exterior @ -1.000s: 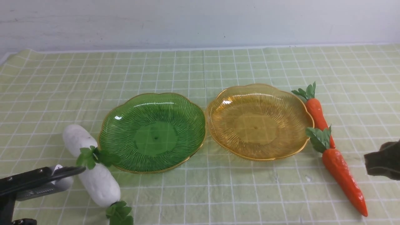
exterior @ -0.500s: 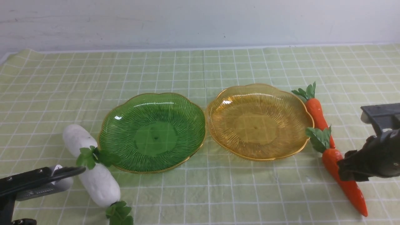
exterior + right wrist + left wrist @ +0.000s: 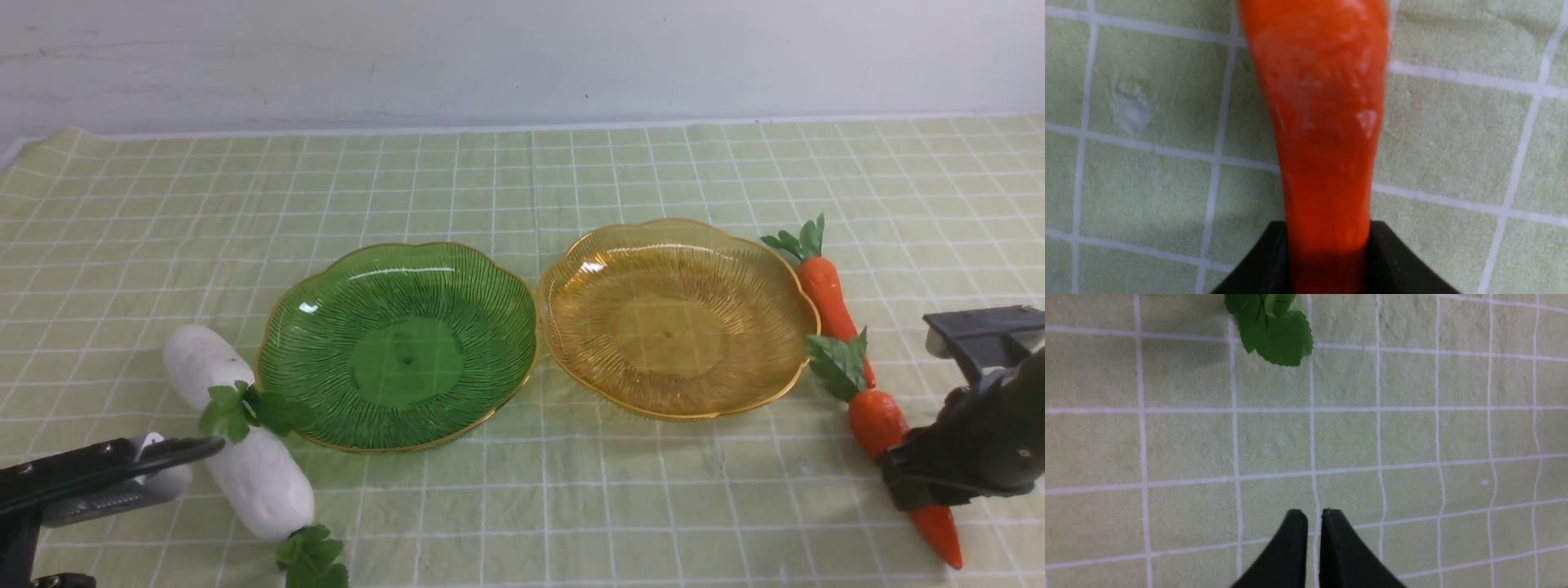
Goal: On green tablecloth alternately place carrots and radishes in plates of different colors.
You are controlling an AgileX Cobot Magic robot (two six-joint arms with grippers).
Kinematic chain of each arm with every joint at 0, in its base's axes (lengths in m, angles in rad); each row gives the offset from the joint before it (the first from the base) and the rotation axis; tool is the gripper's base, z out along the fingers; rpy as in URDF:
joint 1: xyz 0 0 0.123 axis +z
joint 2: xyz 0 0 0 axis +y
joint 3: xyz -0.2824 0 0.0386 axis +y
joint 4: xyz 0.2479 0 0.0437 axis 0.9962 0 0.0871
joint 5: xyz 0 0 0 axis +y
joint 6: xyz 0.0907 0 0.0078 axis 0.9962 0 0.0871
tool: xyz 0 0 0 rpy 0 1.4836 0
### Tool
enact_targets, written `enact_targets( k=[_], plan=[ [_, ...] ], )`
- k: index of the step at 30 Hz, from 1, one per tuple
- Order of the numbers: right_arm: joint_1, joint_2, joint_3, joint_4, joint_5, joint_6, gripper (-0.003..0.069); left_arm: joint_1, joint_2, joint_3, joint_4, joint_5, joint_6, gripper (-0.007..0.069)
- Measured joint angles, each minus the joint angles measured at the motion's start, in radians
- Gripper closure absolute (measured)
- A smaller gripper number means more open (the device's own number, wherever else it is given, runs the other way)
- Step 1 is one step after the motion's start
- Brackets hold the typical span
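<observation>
On the green tablecloth (image 3: 522, 180) a green plate (image 3: 397, 347) and an amber plate (image 3: 673, 318) stand side by side, both empty. Two white radishes lie left of the green plate, one farther (image 3: 192, 359) and one nearer (image 3: 261, 482). Two carrots lie right of the amber plate, one farther (image 3: 820, 282) and one nearer (image 3: 873, 416). My right gripper (image 3: 902, 474) is shut on the nearer carrot (image 3: 1323, 122) around its thin half, low over the cloth (image 3: 1453, 143). My left gripper (image 3: 204, 445) is shut and empty beside the nearer radish. In the left wrist view it (image 3: 1314, 514) is over bare cloth.
A green radish leaf (image 3: 1274, 330) lies on the cloth ahead of my left gripper. The pale wall (image 3: 522, 57) runs along the cloth's far edge. The plates' rims almost touch in the middle.
My right arm came in from the right edge, dropped onto the nearer carrot and took hold of it. The carrot shifted slightly. The left arm has not moved.
</observation>
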Motion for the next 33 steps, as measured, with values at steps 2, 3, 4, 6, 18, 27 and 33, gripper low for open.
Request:
enact_targets(
  k=[2, 3, 4, 6, 18, 27, 33],
  plan=[
    [0.0, -0.017, -0.011, -0.021, 0.046, 0.007, 0.0454, 0.0, 0.0, 0.0, 0.0, 0.003, 0.0, 0.059],
    [0.0, -0.03, -0.02, -0.028, 0.072, 0.014, 0.0454, 0.0, 0.0, 0.0, 0.0, 0.007, 0.0, 0.059],
    [0.0, -0.051, -0.029, -0.033, 0.1, 0.023, 0.0454, 0.0, 0.0, 0.0, 0.0, 0.01, 0.0, 0.059],
    [0.0, -0.107, -0.059, -0.045, 0.18, 0.058, 0.0454, 0.0, 0.0, 0.0, 0.0, 0.02, 0.0, 0.059],
    [0.014, -0.215, -0.258, 0.267, 0.237, 0.009, 0.0454, 0.0, 0.0, 0.0, 0.0, 0.024, -0.002, 0.059],
    [0.126, 0.068, -0.464, 0.317, 0.102, -0.035, 0.0454, 0.0, 0.0, 0.0, 0.017, 0.027, -0.003, 0.0587],
    [0.154, 0.202, -0.506, 0.32, 0.01, -0.039, 0.0386, 0.0, 0.0, 0.0, 0.025, 0.028, -0.003, 0.0557]
  ],
)
